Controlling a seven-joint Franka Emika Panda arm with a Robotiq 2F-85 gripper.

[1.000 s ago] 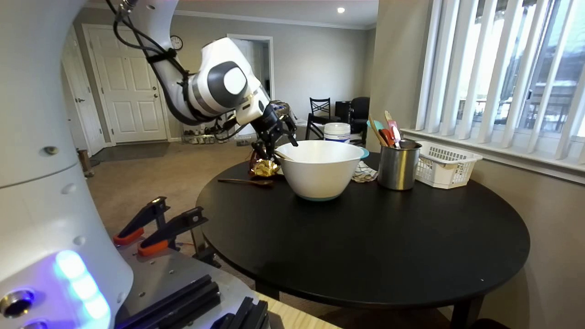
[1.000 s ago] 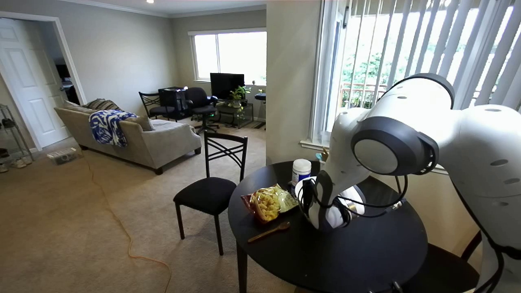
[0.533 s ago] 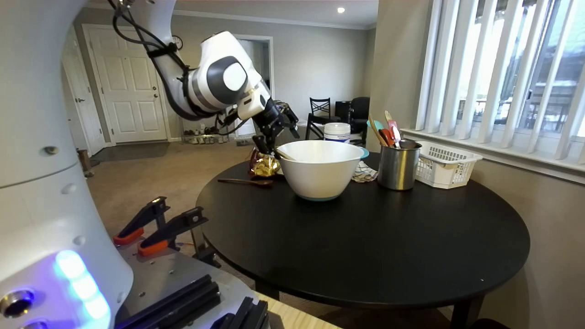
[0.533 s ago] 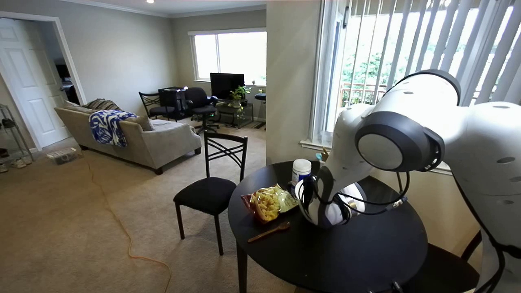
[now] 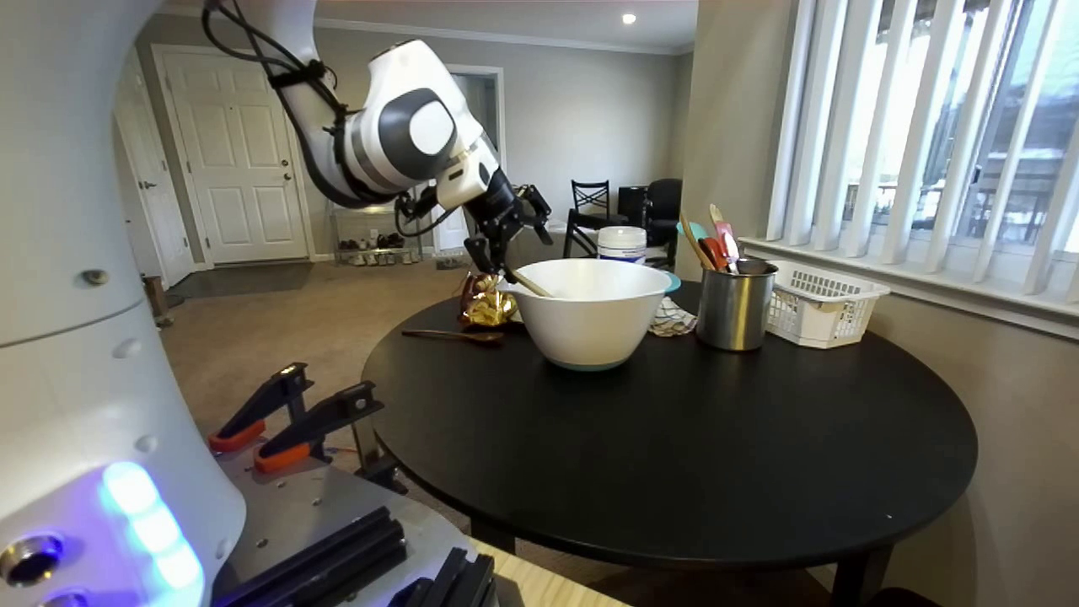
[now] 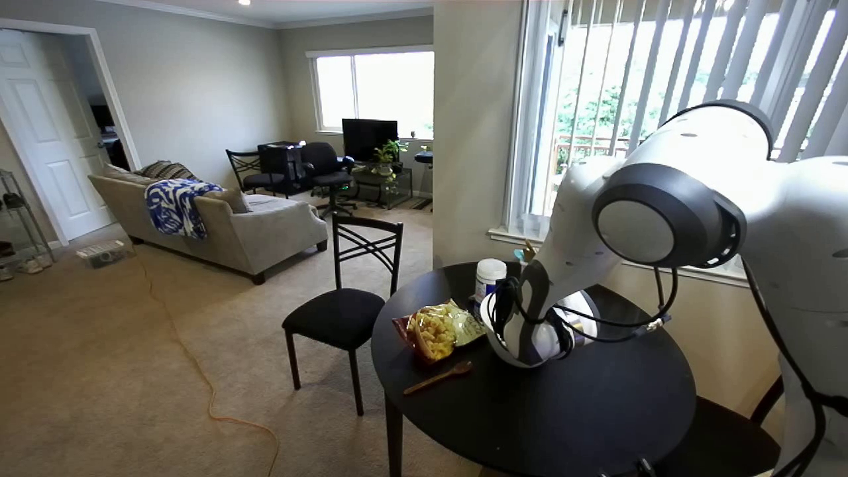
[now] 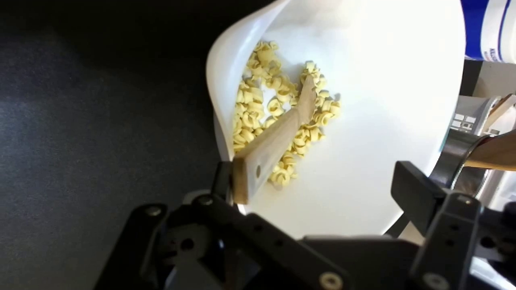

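My gripper (image 7: pixel 318 185) is open above the rim of a large white bowl (image 5: pixel 590 329), with its jaws wide apart and nothing between them but the view into the bowl. In an exterior view my gripper (image 5: pixel 518 251) is over the bowl's rim on the robot's side. A light wooden utensil (image 7: pixel 278 141) leans in the bowl, its far end in curled yellow pasta (image 7: pixel 248 108). Its handle end is right beside the left finger in the wrist view; I cannot tell if they touch. The handle (image 5: pixel 533 285) also shows above the rim in an exterior view.
The bowl stands on a round black table (image 5: pixel 674 472). An open pasta bag (image 6: pixel 437 331) and a brown wooden spoon (image 6: pixel 437 377) lie near it. A white tub (image 5: pixel 622 243), a cloth (image 5: pixel 672 319), a metal utensil pot (image 5: pixel 735 308) and a white basket (image 5: pixel 830 303) are around it.
My arm and gripper have risen a little. More of the wooden handle now shows above the bowl's rim in an exterior view. The bowl, bag and brown spoon have not moved.
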